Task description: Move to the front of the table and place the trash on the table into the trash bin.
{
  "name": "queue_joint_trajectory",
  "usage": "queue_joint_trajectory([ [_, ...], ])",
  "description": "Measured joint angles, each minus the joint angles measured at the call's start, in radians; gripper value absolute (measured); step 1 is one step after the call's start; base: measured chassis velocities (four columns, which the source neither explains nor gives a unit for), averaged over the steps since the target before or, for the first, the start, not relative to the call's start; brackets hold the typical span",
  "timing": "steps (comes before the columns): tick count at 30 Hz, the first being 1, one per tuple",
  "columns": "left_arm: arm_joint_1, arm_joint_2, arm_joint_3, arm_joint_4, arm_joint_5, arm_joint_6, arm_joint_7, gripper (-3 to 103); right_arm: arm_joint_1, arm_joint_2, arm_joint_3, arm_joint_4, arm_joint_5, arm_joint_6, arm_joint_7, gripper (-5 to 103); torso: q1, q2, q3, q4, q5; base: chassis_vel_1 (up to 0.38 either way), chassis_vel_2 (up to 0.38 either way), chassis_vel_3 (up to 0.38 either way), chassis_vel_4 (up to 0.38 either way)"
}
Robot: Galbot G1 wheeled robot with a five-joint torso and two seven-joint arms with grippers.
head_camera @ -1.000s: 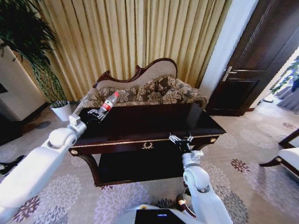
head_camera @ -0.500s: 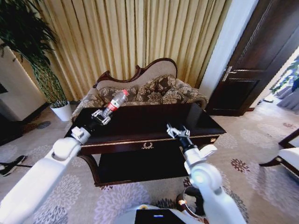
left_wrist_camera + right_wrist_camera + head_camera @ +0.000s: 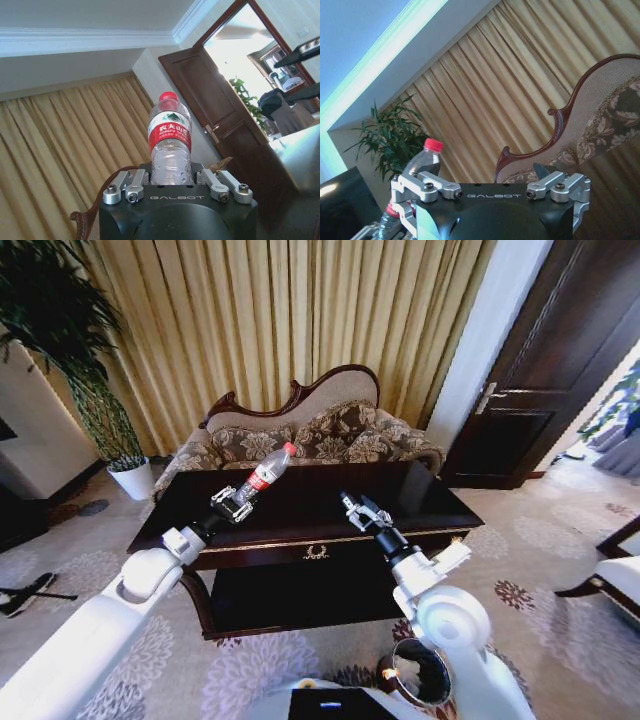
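Observation:
My left gripper (image 3: 238, 504) is shut on the trash, a clear plastic bottle (image 3: 266, 474) with a red cap and a red-white label. It holds the bottle tilted above the left half of the dark glossy table (image 3: 425, 496). In the left wrist view the bottle (image 3: 170, 145) stands between the fingers (image 3: 131, 184). My right gripper (image 3: 357, 510) hovers open over the table's front middle, holding nothing. The right wrist view looks toward the bottle (image 3: 423, 162). The trash bin (image 3: 418, 672), dark with a shiny rim, stands on the carpet near my base, partly behind my right arm.
A patterned sofa (image 3: 320, 435) with a carved back stands right behind the table, with gold curtains behind it. A potted plant (image 3: 62, 350) is at the far left and a dark door (image 3: 545, 370) at the right. A chair (image 3: 615, 575) is at the right edge.
My left gripper has carried the bottle from above the table's left end toward the middle. My right gripper has risen from the table's front edge to above the tabletop.

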Motion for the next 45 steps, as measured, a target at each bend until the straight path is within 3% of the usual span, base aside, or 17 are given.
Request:
queue_joint_trajectory([
  [21,-0.019,0.088,0.066,-0.06,0.005,0.023,-0.008,36,-0.038,0.016,-0.024,0.041,-0.078,0.012,0.0,100,0.0,0.0,0.0,0.0,-0.0001,0.0,0.0,0.0,0.0],
  [28,-0.023,0.088,0.064,-0.051,-0.023,0.034,-0.019,36,-0.042,0.018,-0.02,0.038,-0.09,0.013,0.0,100,0.0,0.0,0.0,0.0001,-0.0001,0.0,0.0,0.0,0.0],
  [31,-0.059,0.049,0.036,0.068,-0.151,0.048,-0.039,36,-0.045,0.008,0.009,0.038,-0.091,0.02,0.0,100,0.0,0.0,0.0,0.0001,-0.0002,0.0,0.0,0.0,0.0],
  [37,-0.15,0.052,0.042,0.201,-0.216,0.007,0.017,36,-0.059,-0.001,0.02,0.047,-0.091,0.022,0.0,100,0.0,0.0,0.0,0.0001,-0.0003,0.0,0.0,0.0,0.0],
  [45,-0.327,0.087,0.201,0.302,-0.257,-0.016,0.065,36,-0.059,-0.017,0.025,0.045,-0.091,0.023,0.0,100,0.0,0.0,0.0,0.0,-0.0001,0.0,0.0,0.0,0.0],
])
